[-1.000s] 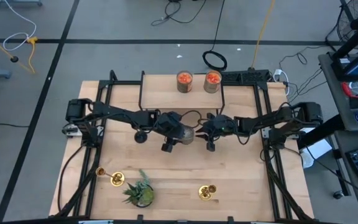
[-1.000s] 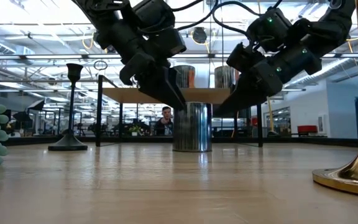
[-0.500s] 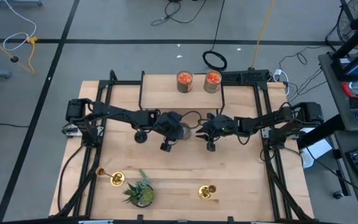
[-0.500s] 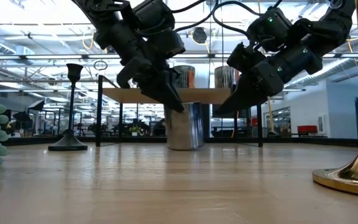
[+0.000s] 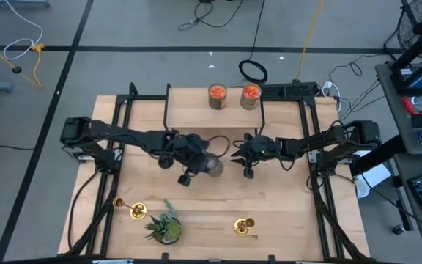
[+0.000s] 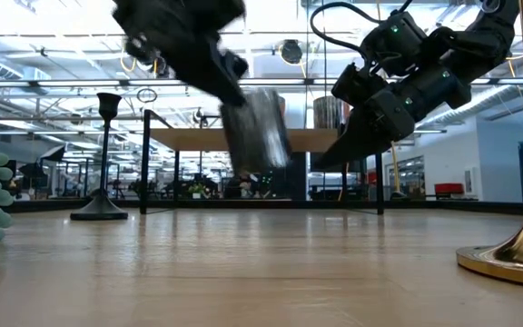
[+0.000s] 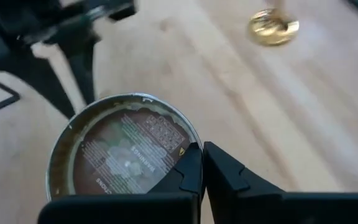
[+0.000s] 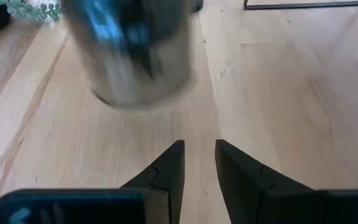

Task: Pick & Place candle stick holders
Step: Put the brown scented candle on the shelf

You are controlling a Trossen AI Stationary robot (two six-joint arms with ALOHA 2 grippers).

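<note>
A silvery jar (image 6: 257, 129) with grey filling hangs tilted above the table's middle, with my left gripper (image 7: 201, 163) shut on it. My right gripper (image 8: 199, 163) hovers just to the jar's right, slightly open and holding nothing. One gold candle stick holder (image 5: 244, 226) stands near the front edge. Another gold one (image 5: 130, 210) is at the front left. The black holder (image 6: 105, 154) stands on its round base just in front of the left arm. My left gripper has the jar by the rim (image 7: 185, 152) of its round labelled end, where its nearly closed fingers meet. Whether one finger is inside the wall cannot be seen. The jar is lifted clear of the table and leans over below the gripper.
A small green plant (image 5: 165, 226) stands between the two gold holders. Two orange-filled jars (image 5: 217, 96) (image 5: 250, 95) sit on a black-framed shelf (image 5: 168, 110) at the far edge. Bare wood lies in front of both grippers.
My left gripper has shut on the jar and raised it off the table. It has carried the jar a little toward the left and near edges. The jar, upright before, now hangs tilted. My right gripper has kept still.
</note>
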